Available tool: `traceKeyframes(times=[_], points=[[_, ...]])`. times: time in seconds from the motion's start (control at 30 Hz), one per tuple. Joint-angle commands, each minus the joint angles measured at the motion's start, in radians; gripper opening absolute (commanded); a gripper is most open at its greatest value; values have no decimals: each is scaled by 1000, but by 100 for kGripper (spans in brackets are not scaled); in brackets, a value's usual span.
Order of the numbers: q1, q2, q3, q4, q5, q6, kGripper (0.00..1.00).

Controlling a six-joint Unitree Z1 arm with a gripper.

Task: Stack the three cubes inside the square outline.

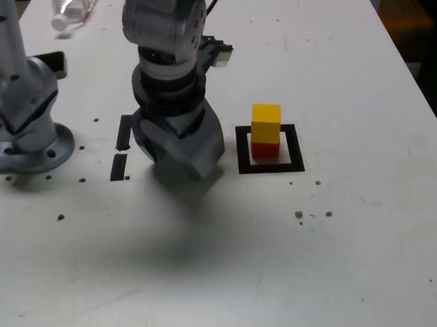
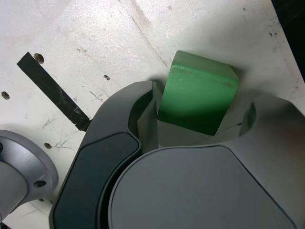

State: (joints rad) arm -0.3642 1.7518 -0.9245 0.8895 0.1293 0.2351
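**Two cubes stacked, the green one between the jaws**

The white desk (image 1: 351, 259) carries the whole job, and the arm's lower body leans down over it at the exterior view's left of the target. The black square outline (image 1: 270, 166) lies flat on the desk, and inside it, on the white centre, the red cube (image 1: 265, 149) sits with the yellow cube (image 1: 266, 123) squarely on top. That is two of three placed, so by my reading the task is about two-thirds done.

The remaining piece is the green cube (image 2: 198, 93). In the exterior view it is hidden under the arm; the wrist view shows it resting on the desk, near the black strips (image 1: 120, 149), well apart from the outline. The pincer (image 2: 198, 121) is down around it, with a jaw on either side and the cube tucked between them. The jaws stand at a middling width and look close to the cube's faces, but whether they already press on it I cannot tell from these views; the cube looks to be on the desk, not lifted.

What is left, as I judge it: secure the green cube, carry it across to the outline, and set it on the yellow one without knocking the pair askew.
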Motion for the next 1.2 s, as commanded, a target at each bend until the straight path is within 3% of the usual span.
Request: traceKeyframes(times=[0.0, 0.07, 0.17, 0.53, 0.67, 0.93, 1.17], points=[[2, 0, 4, -19, -3, -1, 51], [2, -1, 8, -43, -7, -3, 36], [2, -2, 8, -60, -12, -5, 26], [2, -37, 7, -44, -26, -82, 21], [7, -61, -10, 12, -22, -129, 21], [24, -99, -166, 237, -4, -223, 21], [47, -98, -299, 350, -4, -259, 21]])
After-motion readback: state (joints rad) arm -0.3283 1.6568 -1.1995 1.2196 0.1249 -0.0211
